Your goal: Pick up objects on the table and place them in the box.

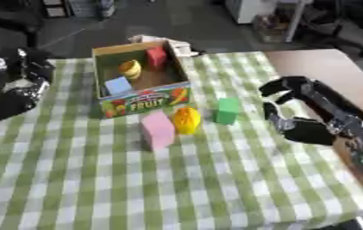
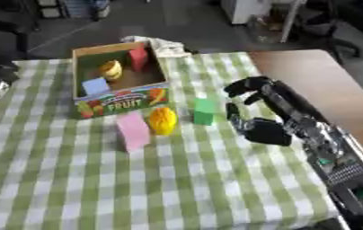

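An open cardboard fruit box (image 1: 143, 103) stands at the back of the checked cloth. Inside it lie a red block (image 1: 156, 57), a yellow ribbed piece (image 1: 130, 68) and a light blue block (image 1: 118, 85). In front of the box stand a pink block (image 1: 157, 130), a yellow fruit-shaped piece (image 1: 186, 120) and a green block (image 1: 227, 111). My right hand (image 1: 298, 112) hovers just right of the green block, fingers spread and empty, apart from it. At the left edge my left hand (image 1: 15, 87) moves in the air away from the objects, its fingers hard to make out.
The green-and-white checked cloth (image 1: 177, 179) covers the table. A bare brown tabletop (image 1: 326, 67) lies to the right of the cloth. Crumpled white material (image 2: 157, 43) sits behind the box. Floor and furniture show beyond the far edge.
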